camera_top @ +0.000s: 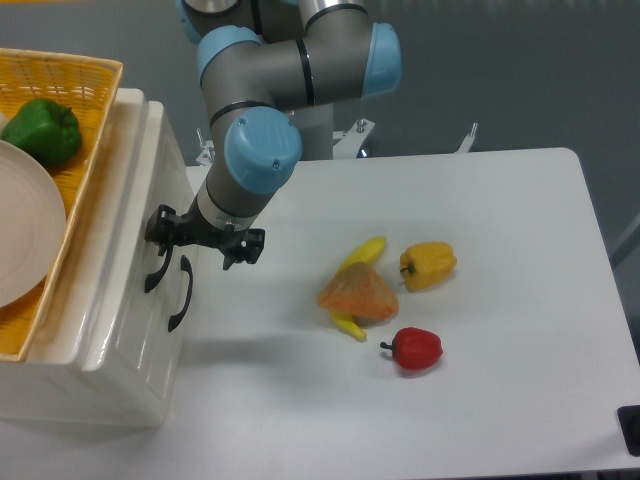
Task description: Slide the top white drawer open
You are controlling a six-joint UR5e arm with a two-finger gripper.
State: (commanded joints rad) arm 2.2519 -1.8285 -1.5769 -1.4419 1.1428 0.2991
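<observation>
The claw [203, 240] is hovering at the cabinet [110, 330] front, fingers spread apart around nothing, just beside the upper black handle [157, 262]. The top drawer [130, 215] is sitting shut in the cabinet, under the basket [60, 90]. Judged step: approach. Next: closing on the handle, then pulling away from the cabinet.

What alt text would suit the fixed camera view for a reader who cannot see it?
A robot arm's end effector sits at the black handle of the top white drawer, which looks shut. A yellow basket on the cabinet holds a green pepper and a white plate. On the table lie a banana, a yellow pepper, an orange mesh bag and a red pepper.
</observation>
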